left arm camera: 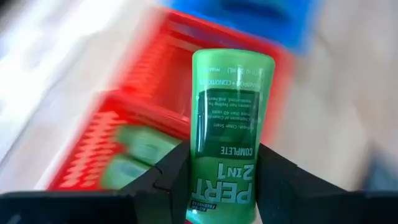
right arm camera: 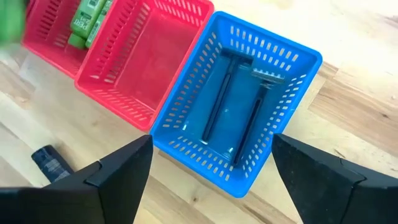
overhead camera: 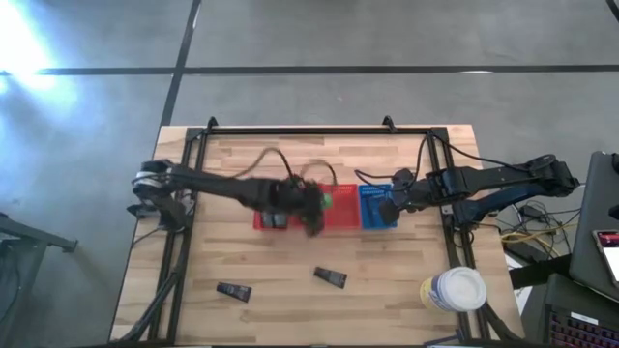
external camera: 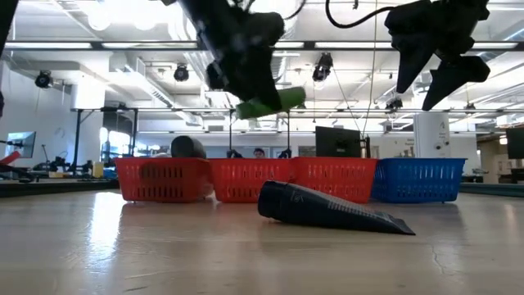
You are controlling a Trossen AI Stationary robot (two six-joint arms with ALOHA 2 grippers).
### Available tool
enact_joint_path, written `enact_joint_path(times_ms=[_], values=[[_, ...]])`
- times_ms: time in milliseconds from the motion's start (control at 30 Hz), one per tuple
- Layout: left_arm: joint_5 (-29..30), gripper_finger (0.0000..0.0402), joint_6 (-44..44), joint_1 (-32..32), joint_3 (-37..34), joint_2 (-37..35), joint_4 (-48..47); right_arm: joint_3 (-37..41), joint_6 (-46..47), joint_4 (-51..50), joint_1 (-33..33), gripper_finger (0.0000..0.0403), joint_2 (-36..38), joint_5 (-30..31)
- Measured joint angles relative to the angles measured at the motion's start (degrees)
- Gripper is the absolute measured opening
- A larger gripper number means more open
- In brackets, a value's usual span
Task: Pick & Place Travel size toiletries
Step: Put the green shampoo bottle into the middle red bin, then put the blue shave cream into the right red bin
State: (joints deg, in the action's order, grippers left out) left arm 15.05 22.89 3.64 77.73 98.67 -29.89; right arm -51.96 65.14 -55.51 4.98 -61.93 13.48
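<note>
A pale wooden desk [overhead camera: 242,261] with a black frame carries a row of mesh plastic baskets across its middle: red ones [overhead camera: 340,215] on the left arm's side and a blue one [overhead camera: 377,207] at the right end. A big yellow jar with a white lid [overhead camera: 453,289] stands near the desk's front right corner.

The left arm reaches in over the red baskets, its jaws [left arm camera: 217,180] clenched on a bright green packet printed "PERT 2 IN 1" [left arm camera: 228,124]; in the low view the packet [external camera: 270,103] hangs well above the basket rims. More green packets [right arm camera: 87,18] lie in the middle red basket, while the red basket next to the blue one shows a bare floor.

The right arm hovers over the blue basket [right arm camera: 236,118], its jaws [right arm camera: 211,168] spread wide and holding nothing. Two thin dark-blue razors [right arm camera: 233,115] lie side by side on that basket's floor.

On the open desk in front of the baskets lie two dark brown-black tubes, well apart: one [overhead camera: 330,277] nearer the middle, the other [overhead camera: 233,290] farther to the left.
</note>
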Motion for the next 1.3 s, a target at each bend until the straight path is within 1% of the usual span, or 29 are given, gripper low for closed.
enact_joint_path(times_ms=[33,67,133,200,300,367,467,533,633,833,967,1100,1167,1200,1233,1300], values=[[0.78,0.014,6.12,-1.35,-0.77,-0.61,1.22,0.0,0.43,-0.02,0.02,0.0329,0.0,0.02],[0.3,0.014,12.6,-2.82,-1.74,-1.03,2.94,0.0,0.74,-0.02,0.0,0.0331,0.0,0.06],[-2.72,0.014,26.09,-5.13,-4.51,-1.43,7.68,0.0,0.94,-0.02,0.0,0.0337,0.0,0.17],[-4.06,0.014,35.42,-5.68,-8.16,-1.52,13.3,0.0,1.13,-0.02,0.0,0.0342,0.0,0.18],[-3.2,0.014,43.7,-4.87,-13.02,-1.52,19.28,0.0,1.36,-0.02,0.0,0.0349,0.0,0.17],[0.04,0.014,48.43,-4.66,-15.26,-1.52,19.45,0.0,1.34,-0.02,0.02,0.0351,0.0,0.19],[4.05,0.014,52.02,-4.86,-16.9,-1.48,19.4,0.0,1.09,-0.02,0.02,0.0354,0.0,0.23],[5.38,0.0141,52.68,-4.8,-17.02,-1.48,19.8,0.0,0.88,-0.02,0.02,0.0353,0.0,0.58],[5.46,0.0153,52.75,-4.68,-16.71,-1.48,19.61,0.0,0.72,0.0,0.02,0.0346,0.0,1.5],[5.59,0.0202,52.22,-4.77,-16.12,-1.5,19.52,0.0,0.46,-0.01,0.02,0.0331,0.0,1.57],[4.3,0.0226,52.2,-4.73,-16.02,-1.8,19.11,0.0,0.48,0.0,0.02,0.0326,0.0,1.57],[2.54,0.0232,50.42,-4.36,-16.01,-3.62,17.86,0.0,0.37,-0.02,0.02,0.0326,0.0,1.57],[1.71,0.0232,45.72,-3.93,-16.03,-5.45,17.88,0.0,0.2,0.0,0.02,0.0331,0.0,1.53],[0.96,0.0233,41.6,-3.58,-16.03,-6.78,17.85,0.0,0.22,0.0,0.02,0.0334,0.0,1.51],[-0.09,0.0233,35.58,-3.1,-16.03,-8.17,17.85,0.0,0.21,-0.01,0.02,0.0337,0.0,1.5],[-4.81,0.0233,19.04,-1.85,-16.0,-11.46,16.73,0.0,0.18,0.0,0.02,0.0344,0.0,1.49]])
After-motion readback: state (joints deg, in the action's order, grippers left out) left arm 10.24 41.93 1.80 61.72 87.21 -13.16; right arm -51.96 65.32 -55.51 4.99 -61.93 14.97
